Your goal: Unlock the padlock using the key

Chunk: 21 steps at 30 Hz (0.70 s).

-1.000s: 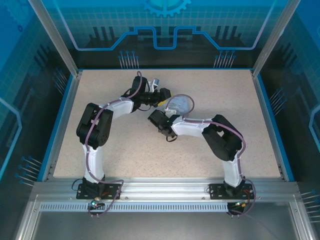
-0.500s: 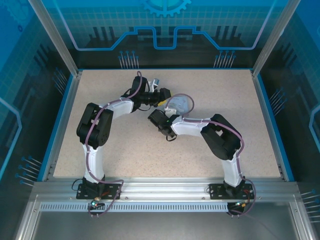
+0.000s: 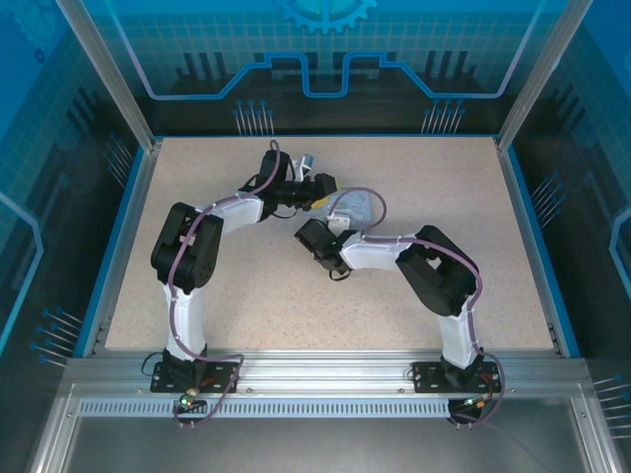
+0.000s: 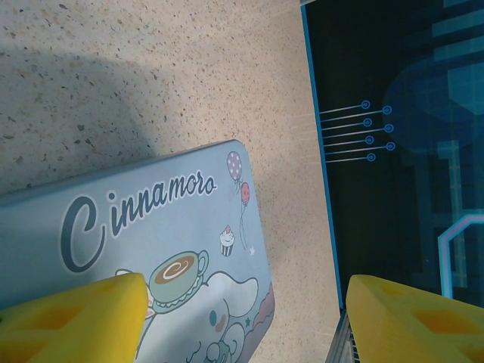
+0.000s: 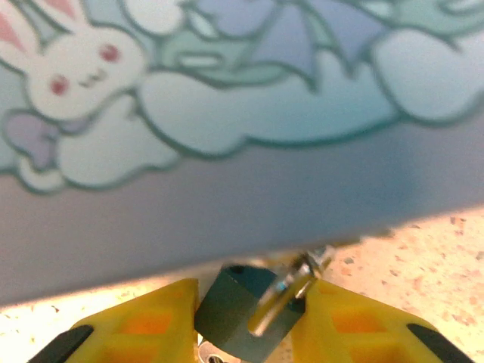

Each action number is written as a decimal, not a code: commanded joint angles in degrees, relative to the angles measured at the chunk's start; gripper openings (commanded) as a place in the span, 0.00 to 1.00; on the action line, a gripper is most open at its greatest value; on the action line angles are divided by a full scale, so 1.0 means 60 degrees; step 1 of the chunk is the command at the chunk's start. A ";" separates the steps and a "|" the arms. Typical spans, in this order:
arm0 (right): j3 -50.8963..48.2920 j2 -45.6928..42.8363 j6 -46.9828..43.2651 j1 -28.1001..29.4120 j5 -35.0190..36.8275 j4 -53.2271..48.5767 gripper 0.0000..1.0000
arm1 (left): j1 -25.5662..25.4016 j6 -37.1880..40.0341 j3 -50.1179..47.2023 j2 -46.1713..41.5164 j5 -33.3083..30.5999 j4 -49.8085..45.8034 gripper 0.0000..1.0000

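Padlock point(image 5: 236, 314) first: a small, dark, teal-tinted block with hard flat faces and sharp corners. It sits low in the right wrist view, between the two yellow fingers point(image 5: 151, 321) of the right gripper point(image 5: 248, 306), which is part open and has not closed on it yet. A bright metal piece point(image 5: 293, 286) slants up from its top right corner, glinting. It is too blurred for me to tell whether that is the shackle or the key. The bottom of the lock is cut off by the frame edge.

Just behind it stands the tin box point(image 5: 227, 204), a smooth painted wall with a pastel rabbit and clouds, all soft and out of focus this close. Its lower band is in shadow. Beneath it runs the table point(image 5: 423, 249), a pale, speckled, stone-like surface.

From the left wrist, the tin's glossy pale blue lid point(image 4: 151, 227) has rounded corners and a "Cinnamoro" script, with a cup and balloons drawn on it. The left gripper point(image 4: 242, 302) hangs over it with its chunky yellow plastic fingers point(image 4: 72, 318) spread wide apart, nothing between them, and their lower parts run out of frame.

From above, both wrists meet mid-table at the tin point(image 3: 360, 205), and the lock is too small to make out there. Against a second ago, the left arm looks unmoved, while the right arm's elbow has shifted only a touch.
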 commanded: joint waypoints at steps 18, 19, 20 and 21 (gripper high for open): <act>-0.4361 -0.2376 0.0121 -0.0638 -0.1423 0.3935 0.56 | 0.0116 0.0322 -0.0208 0.0039 -0.0413 -0.0466 0.71; -0.4411 -0.2514 0.0171 -0.0684 -0.1394 0.3744 0.57 | 0.0120 0.0320 -0.0194 0.0041 -0.0396 -0.0477 0.71; -0.4522 -0.2714 0.0223 -0.0741 -0.1352 0.3587 0.57 | 0.0116 0.0326 -0.0201 0.0053 -0.0412 -0.0504 0.71; -0.4645 -0.2914 0.0243 -0.0795 -0.1309 0.3513 0.57 | 0.0120 0.0341 -0.0193 0.0054 -0.0416 -0.0532 0.71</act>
